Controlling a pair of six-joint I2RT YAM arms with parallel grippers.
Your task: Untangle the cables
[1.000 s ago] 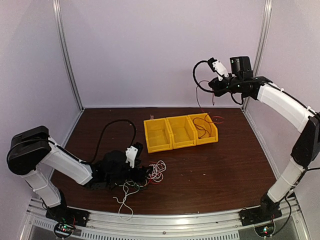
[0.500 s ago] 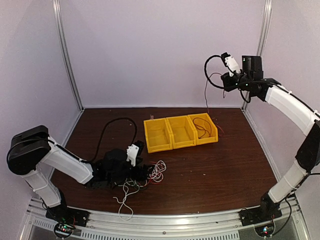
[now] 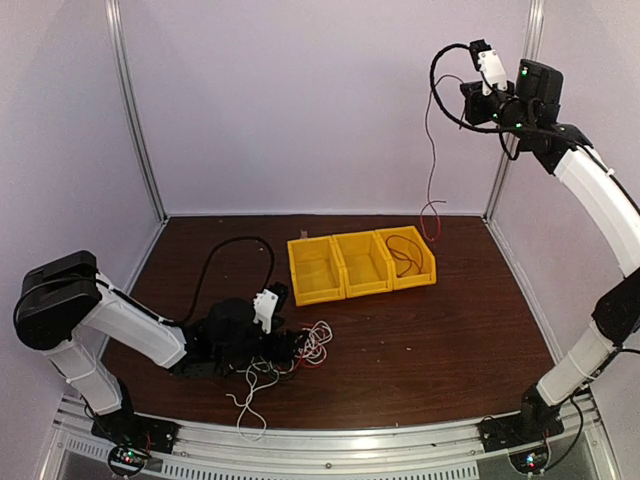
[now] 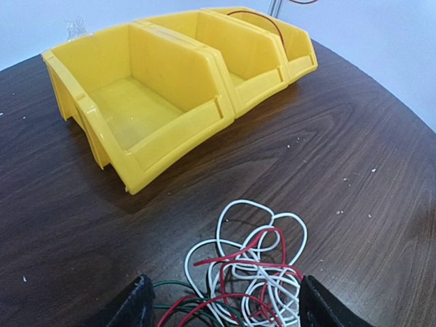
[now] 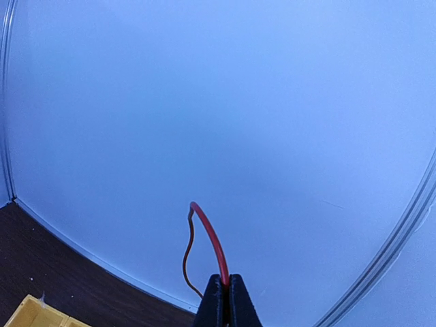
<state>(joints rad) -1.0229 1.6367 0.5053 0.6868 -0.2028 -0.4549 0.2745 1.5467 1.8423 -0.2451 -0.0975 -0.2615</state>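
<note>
Step in hand, as I judge it: drawing one red cable clear and laying it in a bin.

Advice, from the near edge outward:
- The tangle (image 4: 246,269) of white, red and green strands lies on the table (image 3: 450,320) just in front of the left arm. It should be pinned while anything is pulled from it, or the whole bundle will drag.
- The three yellow bins (image 4: 170,133) stand in a row beyond it. The far right one already holds a thin cable, so I would set the lifted strand down slowly and let its loop coil inside the walls.
- The lifted strand's lower end curls just above and behind that right bin. I cannot tell whether it touches the bin.

Grippers:
- Left gripper (image 4: 225,294): low at the table, fingers spread wide with the tangle between them. They grip nothing that I can see.
- Right gripper (image 5: 223,285): raised high near the back wall, fingers pressed together on the red cable (image 5: 210,240). The cable arches above the pinch, then hangs down in a long line towards the bins.
</note>
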